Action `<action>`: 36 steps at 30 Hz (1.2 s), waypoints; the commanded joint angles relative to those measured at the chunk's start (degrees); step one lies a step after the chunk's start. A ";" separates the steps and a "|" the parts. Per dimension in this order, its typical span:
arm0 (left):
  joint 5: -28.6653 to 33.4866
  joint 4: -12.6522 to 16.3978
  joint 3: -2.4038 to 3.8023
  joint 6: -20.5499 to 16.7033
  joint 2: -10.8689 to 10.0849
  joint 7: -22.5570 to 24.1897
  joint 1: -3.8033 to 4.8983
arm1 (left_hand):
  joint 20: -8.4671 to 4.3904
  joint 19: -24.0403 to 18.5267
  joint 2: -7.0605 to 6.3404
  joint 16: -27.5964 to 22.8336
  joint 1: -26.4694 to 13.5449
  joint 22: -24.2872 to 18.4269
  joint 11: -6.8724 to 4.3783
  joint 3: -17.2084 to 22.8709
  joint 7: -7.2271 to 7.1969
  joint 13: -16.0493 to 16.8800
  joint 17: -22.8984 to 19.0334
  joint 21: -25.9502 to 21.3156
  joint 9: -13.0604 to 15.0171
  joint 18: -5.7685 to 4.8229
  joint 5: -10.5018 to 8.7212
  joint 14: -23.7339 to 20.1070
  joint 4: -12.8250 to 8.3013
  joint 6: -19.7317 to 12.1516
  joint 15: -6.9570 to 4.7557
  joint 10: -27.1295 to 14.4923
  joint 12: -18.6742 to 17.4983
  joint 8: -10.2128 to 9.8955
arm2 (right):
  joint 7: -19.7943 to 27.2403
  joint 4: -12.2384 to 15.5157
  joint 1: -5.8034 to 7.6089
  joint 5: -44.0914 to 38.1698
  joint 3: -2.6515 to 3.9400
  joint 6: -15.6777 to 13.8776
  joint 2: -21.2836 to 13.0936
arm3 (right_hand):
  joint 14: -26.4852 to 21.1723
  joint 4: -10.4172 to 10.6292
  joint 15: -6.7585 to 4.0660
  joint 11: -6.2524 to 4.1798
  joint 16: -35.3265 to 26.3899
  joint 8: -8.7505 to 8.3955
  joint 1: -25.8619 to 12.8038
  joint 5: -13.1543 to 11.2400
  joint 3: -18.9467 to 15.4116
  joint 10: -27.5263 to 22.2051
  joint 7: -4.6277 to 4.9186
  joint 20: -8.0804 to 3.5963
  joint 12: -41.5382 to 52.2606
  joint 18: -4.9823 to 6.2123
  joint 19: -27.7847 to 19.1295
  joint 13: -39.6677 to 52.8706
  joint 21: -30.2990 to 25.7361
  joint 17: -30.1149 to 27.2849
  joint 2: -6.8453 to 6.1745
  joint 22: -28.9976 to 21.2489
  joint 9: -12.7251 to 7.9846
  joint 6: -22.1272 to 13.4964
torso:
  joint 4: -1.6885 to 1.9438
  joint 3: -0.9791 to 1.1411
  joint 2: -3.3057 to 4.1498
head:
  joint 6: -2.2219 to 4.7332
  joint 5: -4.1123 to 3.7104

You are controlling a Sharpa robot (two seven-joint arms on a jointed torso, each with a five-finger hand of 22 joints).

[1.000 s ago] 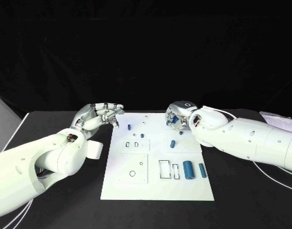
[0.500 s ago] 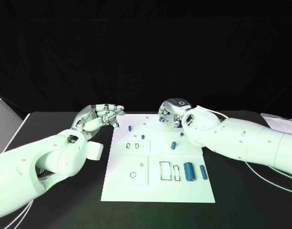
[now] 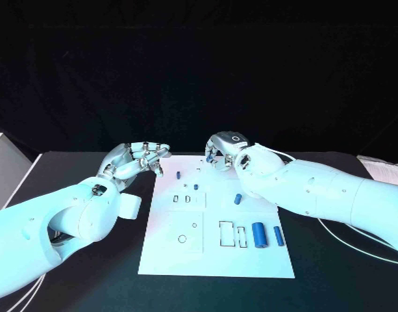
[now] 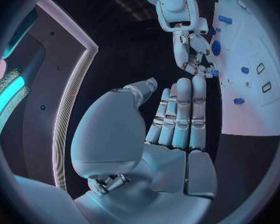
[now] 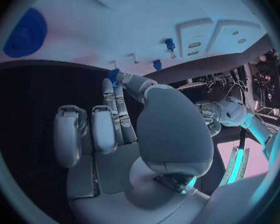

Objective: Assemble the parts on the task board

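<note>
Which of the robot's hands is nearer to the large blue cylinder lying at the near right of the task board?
Right. The right hand hovers over the board's far edge, up-board from the large blue cylinder. The left hand sits off the task board's far left corner, farther away.

The right hand (image 3: 225,151), upper middle of the head view, covers the task board's (image 3: 215,259) far edge. Whether its fingertips (image 5: 113,75) pinch a small blue part (a blue speck shows there) is unclear. The board's tiny slots and pegs are indistinct.
</note>
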 commanded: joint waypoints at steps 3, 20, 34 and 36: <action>-0.18 0.40 0.39 0.86 0.08 0.19 0.04 | -0.11 -0.37 0.54 0.26 -0.18 0.06 -0.17 0.37 -0.18 0.05 0.09 0.12 0.09 0.32 -0.04 -0.57 0.04 -0.37 -0.03 0.27 -0.29 0.30 | 0.10 -1.81 0.02 -0.04 0.03 -0.98 1.57 | 1.76 -0.36 -0.26 -1.77 0.25 0.23 1.26 0.14 -0.08 1.98 0.04 -0.14 0.00 -0.43 1.28 0.90 0.35 -0.09 1.41 2.60 0.03 0.08 | 0.42 -0.31 0.29 | 0.03 0.17; -0.23 0.82 1.15 0.86 0.28 0.04 0.05 | -0.11 -0.47 0.53 0.33 -0.14 0.16 -0.17 0.43 -0.18 0.07 0.08 0.28 0.12 0.32 -0.04 -0.60 -0.04 -0.36 -0.03 0.26 -0.29 0.33 | 0.81 -5.31 0.05 0.69 0.03 -0.11 4.04 | 1.78 -0.42 -0.24 -1.75 0.33 0.23 1.17 0.16 -0.09 1.94 0.07 -0.13 -0.08 -0.47 1.35 0.91 0.49 0.02 1.30 2.80 0.11 -0.02 | 0.56 -0.42 0.42 | 0.27 0.22; -0.30 1.49 1.28 0.80 0.10 -0.06 0.06 | -0.11 -0.47 0.53 0.33 -0.14 0.16 -0.17 0.43 -0.18 0.07 0.08 0.28 0.12 0.32 -0.04 -0.60 -0.04 -0.36 -0.03 0.26 -0.29 0.33 | 1.14 -7.90 -0.13 0.72 -0.01 0.81 5.41 | 1.78 -0.49 -0.22 -1.73 0.36 0.22 1.11 0.21 -0.09 1.88 0.09 -0.12 -0.15 -0.47 1.35 0.92 0.50 0.03 1.20 2.82 0.17 -0.12 | 0.84 -0.62 0.83 | 0.20 0.44; -0.30 1.57 1.29 0.79 0.09 -0.07 0.06 | -0.11 -0.47 0.53 0.33 -0.14 0.16 -0.17 0.43 -0.18 0.07 0.08 0.28 0.12 0.32 -0.04 -0.60 -0.04 -0.36 -0.03 0.26 -0.29 0.33 | 1.18 -8.17 -0.14 0.71 -0.02 0.87 5.50 | 1.78 -0.49 -0.22 -1.73 0.36 0.22 1.11 0.21 -0.09 1.88 0.09 -0.12 -0.15 -0.47 1.35 0.92 0.50 0.03 1.20 2.82 0.17 -0.12 | 0.84 -0.63 0.87 | 0.17 0.45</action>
